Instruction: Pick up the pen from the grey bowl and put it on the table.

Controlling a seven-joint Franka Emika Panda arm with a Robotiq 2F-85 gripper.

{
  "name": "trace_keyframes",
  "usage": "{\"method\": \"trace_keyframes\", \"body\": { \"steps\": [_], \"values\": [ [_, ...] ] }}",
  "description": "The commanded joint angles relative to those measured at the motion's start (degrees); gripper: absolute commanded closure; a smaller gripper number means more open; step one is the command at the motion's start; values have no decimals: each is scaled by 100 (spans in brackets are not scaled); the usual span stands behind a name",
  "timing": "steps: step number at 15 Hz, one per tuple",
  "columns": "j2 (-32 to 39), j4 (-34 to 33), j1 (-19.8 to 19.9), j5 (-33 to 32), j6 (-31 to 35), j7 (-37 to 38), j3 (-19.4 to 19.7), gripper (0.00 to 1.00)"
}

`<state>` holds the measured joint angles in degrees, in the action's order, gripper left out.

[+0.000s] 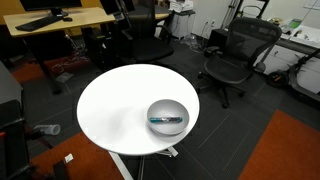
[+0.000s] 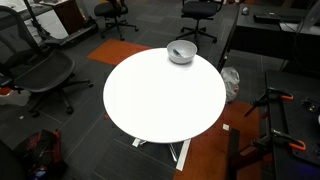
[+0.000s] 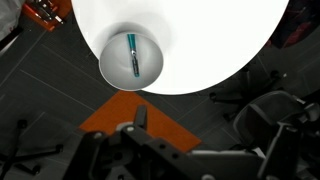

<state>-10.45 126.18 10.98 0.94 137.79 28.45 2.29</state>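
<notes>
The grey bowl (image 1: 167,117) stands near the edge of the round white table (image 1: 115,105). It shows in both exterior views and in the wrist view (image 3: 108,70). The pen (image 3: 133,56), dark with a teal-blue section, lies inside the bowl; it shows as a teal streak in an exterior view (image 1: 166,121). My gripper (image 3: 195,125) shows in the wrist view and at the top of the first exterior view, high above the floor beside the table and well apart from the bowl. Two dark fingers are visible, one left of centre and one at the right, set wide apart, so the gripper looks open and empty. The arm is out of the second exterior view.
Black office chairs (image 1: 235,55) (image 2: 40,75) stand around the table (image 2: 165,100). A wooden desk (image 1: 60,20) is at the back. Orange carpet patches (image 1: 290,150) (image 3: 130,115) lie on the dark floor. A white bag (image 2: 230,84) sits by the table's edge.
</notes>
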Motion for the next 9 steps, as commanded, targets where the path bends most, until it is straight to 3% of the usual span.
{"method": "trace_keyframes", "body": {
  "steps": [1,9],
  "values": [
    [580,-433,-8,50,-57,107,185,0],
    [1603,-804,-88,325,37,-69,508,0]
  ]
}}
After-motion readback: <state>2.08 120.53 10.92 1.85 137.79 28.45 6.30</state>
